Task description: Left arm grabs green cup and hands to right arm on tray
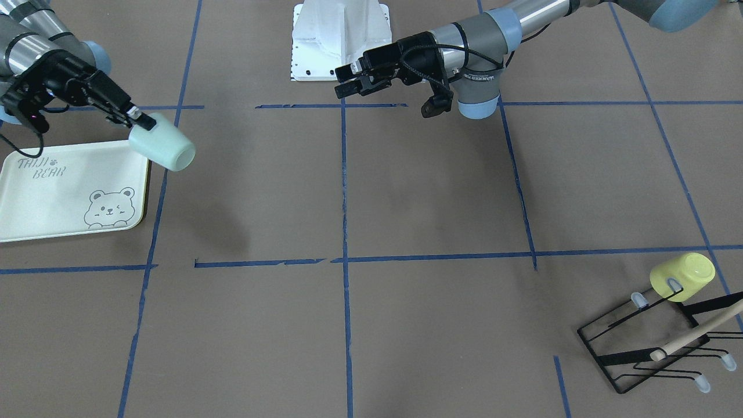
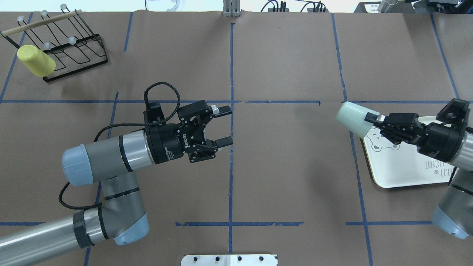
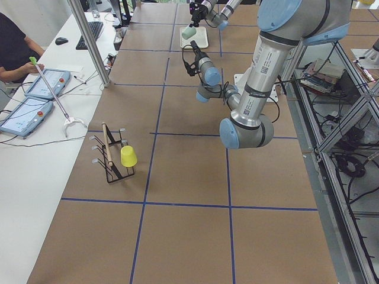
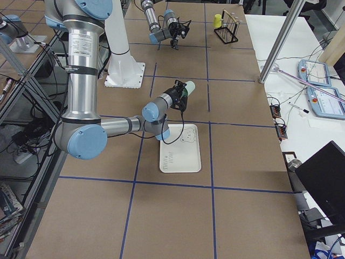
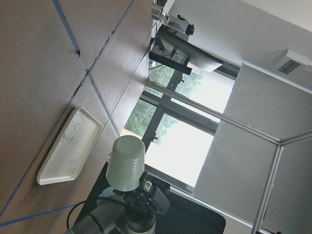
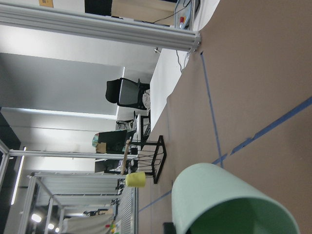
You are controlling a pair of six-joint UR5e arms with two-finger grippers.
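The green cup [image 2: 353,116] lies on its side in the air, base pointing away from my right arm. My right gripper [image 2: 371,119] is shut on its rim and holds it over the table, just off the tray's [image 2: 402,166] bear end. The front-facing view shows the same: cup [image 1: 161,148], right gripper [image 1: 142,121], tray [image 1: 58,191]. The right wrist view looks into the cup's mouth [image 6: 229,204]. My left gripper [image 2: 224,125] is open and empty near the table's centre line, fingers toward the cup, far from it. It faces the cup [image 5: 126,163] in the left wrist view.
A yellow cup [image 2: 36,61] hangs upside down on a black wire rack [image 2: 74,40] with a wooden rod at the far left corner. Blue tape lines cross the brown table. The white robot base [image 1: 339,40] stands at the near middle.
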